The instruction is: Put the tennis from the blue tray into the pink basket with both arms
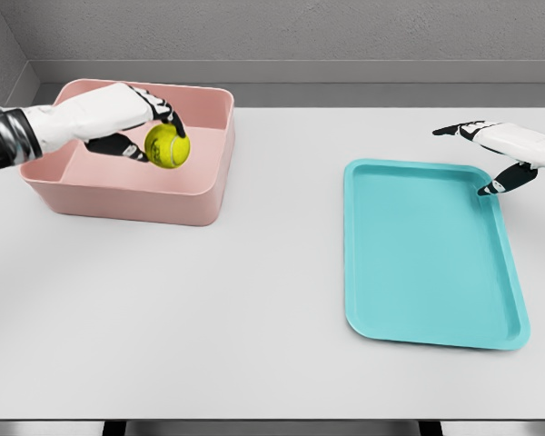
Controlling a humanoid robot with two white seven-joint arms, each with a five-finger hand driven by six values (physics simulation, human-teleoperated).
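Over the pink basket (204,195), the left hand (132,118) grips the tennis ball (167,145) for dropping, while the right hand (504,150) hangs slack-fingered beside the blue tray (418,272).

yellow-green tennis ball (167,146) above pink basket (200,195), blue tray (427,254) bare

Basket (127,195) left on table (254,272), tray (427,263) right.

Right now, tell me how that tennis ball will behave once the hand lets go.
The tennis ball, round, will probably roll after dropping from the left hand. The pink basket walls should contain it. Its fuzzy surface likely resists slipping.
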